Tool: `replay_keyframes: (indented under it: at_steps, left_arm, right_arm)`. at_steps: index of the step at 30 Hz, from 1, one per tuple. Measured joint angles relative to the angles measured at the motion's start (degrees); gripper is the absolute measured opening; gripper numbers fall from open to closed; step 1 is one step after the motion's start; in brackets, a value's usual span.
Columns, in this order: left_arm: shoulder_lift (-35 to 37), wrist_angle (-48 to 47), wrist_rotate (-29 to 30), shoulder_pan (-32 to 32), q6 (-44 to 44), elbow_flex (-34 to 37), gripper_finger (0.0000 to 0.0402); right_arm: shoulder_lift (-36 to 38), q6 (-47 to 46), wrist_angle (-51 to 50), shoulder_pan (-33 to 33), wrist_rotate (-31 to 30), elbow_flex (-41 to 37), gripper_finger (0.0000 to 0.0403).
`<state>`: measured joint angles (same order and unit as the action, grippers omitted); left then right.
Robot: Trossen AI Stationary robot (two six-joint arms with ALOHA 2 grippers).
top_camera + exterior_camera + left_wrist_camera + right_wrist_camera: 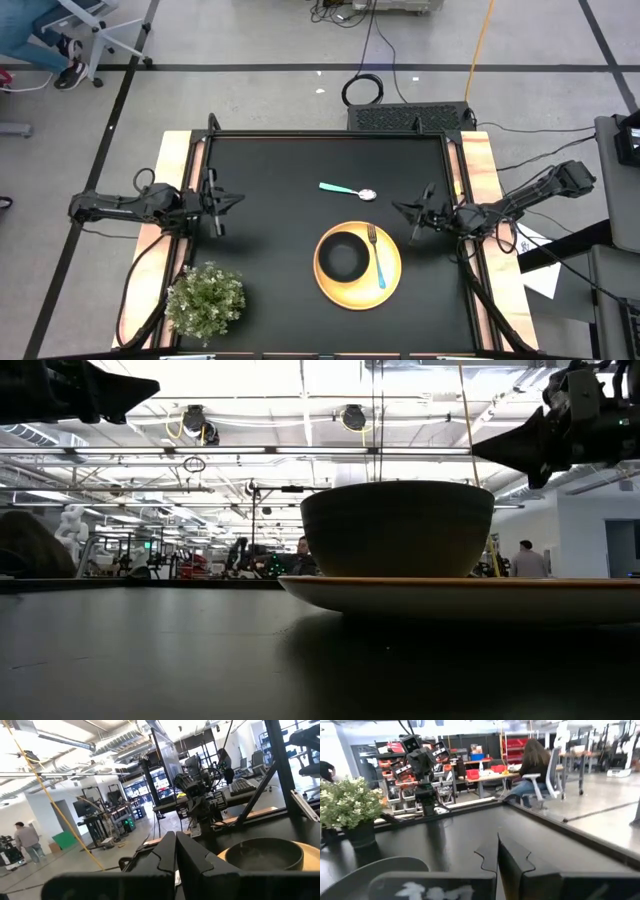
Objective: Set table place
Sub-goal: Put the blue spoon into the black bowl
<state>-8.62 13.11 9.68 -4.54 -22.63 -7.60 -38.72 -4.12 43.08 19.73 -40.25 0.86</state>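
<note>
The yellow plate (pixel 358 266) lies on the black bench (pixel 280 180), toward the near edge and right of centre as the high view shows it. The black bowl (pixel 343 255) sits on the plate's left part, and the teal-handled fork (pixel 377 255) lies on the plate just beside the bowl, tines pointing toward the far edge. The teal-handled spoon (pixel 348 190) lies apart from the plate on the bare bench, farther back, its metal bowl turned to the right.

The right pincer (pixel 414 217) hangs above the bench just right of the plate, near the right wooden strip; its fingers are pressed together and hold nothing. The left pincer (pixel 224 203) waits over the bench's left edge, well apart from the setting, its fingers likewise together and empty.

A green potted plant (pixel 205 299) stands at the near left corner. In the right wrist view a person sits at a desk beyond the bench; the blurred figures farther off are probably other people standing.
</note>
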Motion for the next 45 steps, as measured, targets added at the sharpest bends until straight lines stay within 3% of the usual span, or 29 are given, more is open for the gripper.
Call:
replay_keyframes:
  at_steps: [10,20,25,31,45]
  left_arm:
    - [0.0,-2.32,7.85,0.02,-2.82,-0.02,0.0019]
    - [0.0,-5.85,8.47,0.02,-1.06,-0.02,0.0019]
    - [0.0,-9.01,8.37,0.02,1.97,-0.02,0.0019]
    - [0.0,-10.5,5.17,0.02,3.62,-0.02,0.0019]
    - [0.0,-9.56,4.92,0.02,4.28,-0.02,0.0019]
  right_arm:
    - [0.12,12.48,8.74,-3.71,1.39,-0.02,0.0]
    - [2.14,3.55,6.62,-16.46,28.0,0.0,0.0]
    - [2.53,-1.08,6.39,-22.1,29.91,0.0,0.0]
    - [5.87,0.33,9.45,-24.8,41.08,0.0,0.0]
    - [12.91,3.69,8.74,-25.39,40.06,0.0,0.0]
